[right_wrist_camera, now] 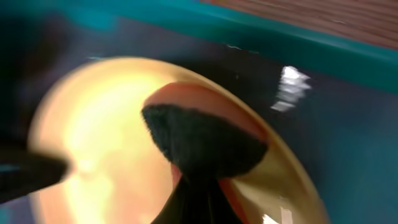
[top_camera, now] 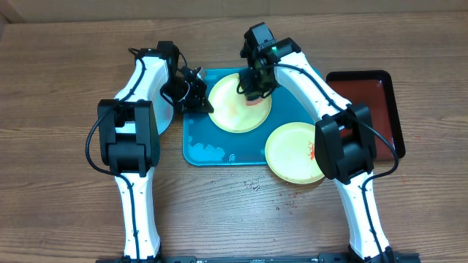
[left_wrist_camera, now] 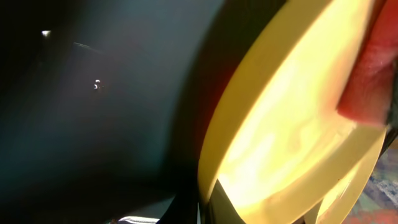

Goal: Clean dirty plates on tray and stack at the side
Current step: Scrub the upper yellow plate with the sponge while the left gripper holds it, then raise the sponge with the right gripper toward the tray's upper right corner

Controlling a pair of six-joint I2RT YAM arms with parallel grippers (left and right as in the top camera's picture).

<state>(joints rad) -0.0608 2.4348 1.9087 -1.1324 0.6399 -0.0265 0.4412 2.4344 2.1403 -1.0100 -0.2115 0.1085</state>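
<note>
Scrubbing step: the right gripper (top_camera: 256, 88), jaws closed on a red sponge (left_wrist_camera: 370, 81), presses it onto the yellow-green plate (top_camera: 232, 111) at upper centre of the teal tray (top_camera: 212, 150). The left gripper (top_camera: 196, 93) sits at the plate's left rim, jaws probably pinching it, but the dark view won't tell. Next move calls for wiping off the residue, then moving the plate off to the side.

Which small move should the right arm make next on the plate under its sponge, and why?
Probably slide the red sponge across the plate toward the left gripper. The right gripper presses it only on the plate's right part, while the left gripper steadies the left rim on the tray.
</note>
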